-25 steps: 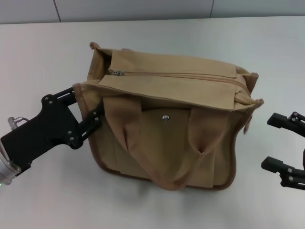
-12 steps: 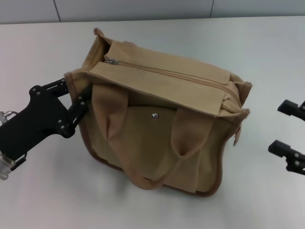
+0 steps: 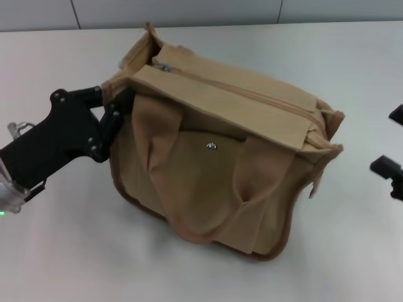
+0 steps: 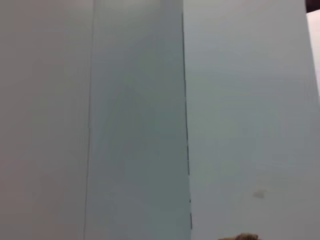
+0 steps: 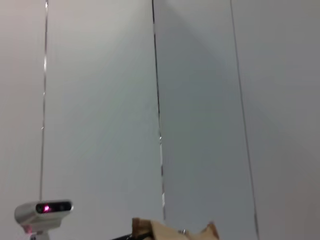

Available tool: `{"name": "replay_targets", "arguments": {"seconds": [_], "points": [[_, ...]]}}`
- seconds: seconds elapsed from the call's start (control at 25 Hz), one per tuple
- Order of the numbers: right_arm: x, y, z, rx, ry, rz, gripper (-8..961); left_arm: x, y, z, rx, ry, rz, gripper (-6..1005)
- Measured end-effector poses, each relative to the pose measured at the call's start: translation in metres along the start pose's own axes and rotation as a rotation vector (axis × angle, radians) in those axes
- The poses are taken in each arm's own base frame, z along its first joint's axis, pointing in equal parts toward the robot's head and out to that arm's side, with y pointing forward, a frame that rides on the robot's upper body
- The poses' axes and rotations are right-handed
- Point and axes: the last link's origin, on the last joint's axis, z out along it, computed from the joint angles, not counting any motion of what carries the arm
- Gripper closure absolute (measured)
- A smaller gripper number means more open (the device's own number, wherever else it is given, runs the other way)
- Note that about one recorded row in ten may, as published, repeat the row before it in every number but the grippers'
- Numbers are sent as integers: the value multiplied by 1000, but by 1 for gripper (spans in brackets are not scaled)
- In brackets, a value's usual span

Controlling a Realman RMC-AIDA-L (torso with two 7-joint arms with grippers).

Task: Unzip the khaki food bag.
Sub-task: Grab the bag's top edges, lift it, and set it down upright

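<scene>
Left gripper lifting the bag's end, zipper not yet opened

The left gripper (image 3: pixel 110 116) is closed on the left end of the khaki food bag (image 3: pixel 220 163), which sits skewed mid-table (image 3: pixel 63 251). Good practice: keep that end held taut. The right gripper (image 3: pixel 393 151), jaws apart and empty at the right edge, must reach the far zipper pull (image 3: pixel 162 65).

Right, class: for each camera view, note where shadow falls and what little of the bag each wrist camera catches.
Head view: even light; the khaki food bag casts a soft shadow on the table beneath its front edge, and the left gripper is dark at its left end. Left wrist view: mostly pale wall, a tan sliver at the lower edge. Right wrist view: wall panels, with the bag's top peeking in at the bottom.
</scene>
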Motion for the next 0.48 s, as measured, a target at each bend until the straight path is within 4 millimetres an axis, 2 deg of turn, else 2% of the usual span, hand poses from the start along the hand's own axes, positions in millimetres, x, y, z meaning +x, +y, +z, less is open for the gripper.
{"name": "replay_targets", "arguments": {"seconds": [0.2,0.48], "points": [[-4,-4,1,86,-92,-40,104,14,-8,13,-47,46,51,967],[-9,-11,17,357,-377,-168,104,45,-23,44,-170,99,136,962]]}}
